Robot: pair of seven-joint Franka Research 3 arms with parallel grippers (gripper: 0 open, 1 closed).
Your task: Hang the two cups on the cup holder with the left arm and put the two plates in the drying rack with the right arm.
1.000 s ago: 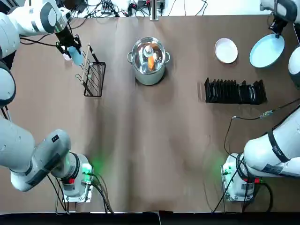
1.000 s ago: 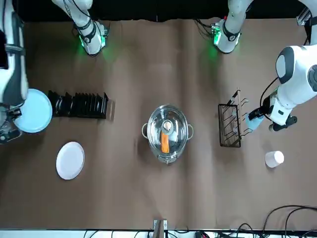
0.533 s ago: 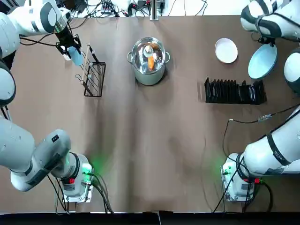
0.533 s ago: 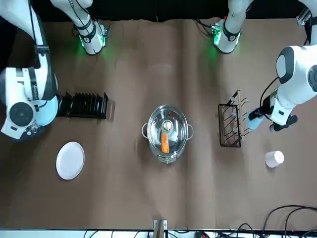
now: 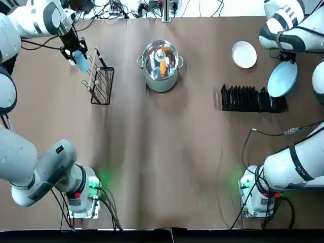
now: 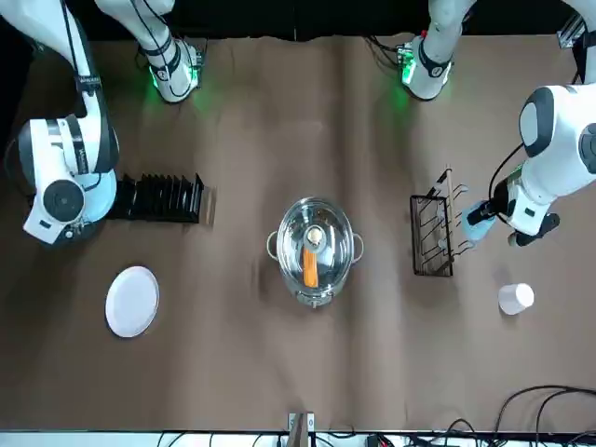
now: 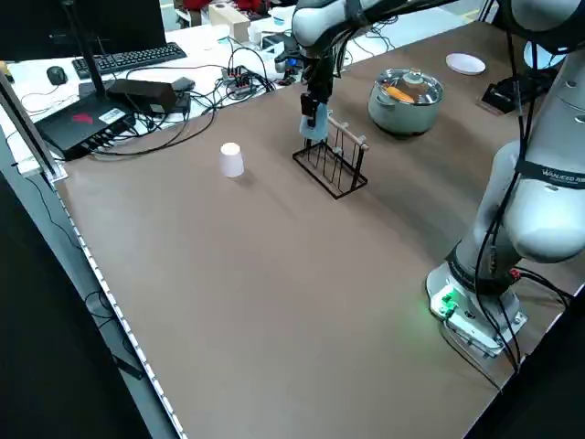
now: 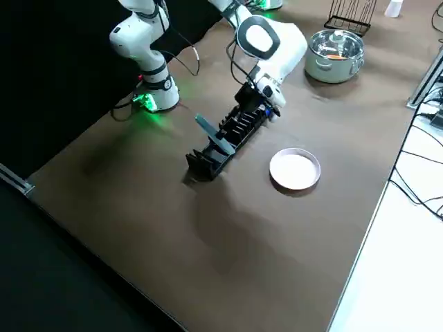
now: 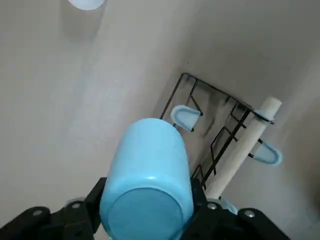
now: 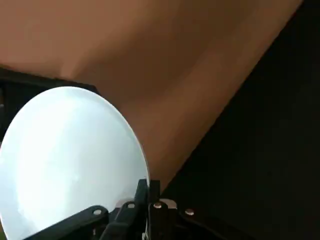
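Light blue plate (image 5: 282,79) stands on edge, tilted, over drying rack (image 5: 253,98).

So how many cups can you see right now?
2: the light blue cup is held in the left gripper beside the cup holder; the white cup stands alone on the table.

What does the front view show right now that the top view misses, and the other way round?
Only the front view shows the white cup, standing on the table beyond the cup holder. Only the top view shows the light blue plate clearly, tilted over the end of the drying rack; in front the right arm hides most of it. Both show the left gripper holding the light blue cup beside the holder, the pot and the white plate.
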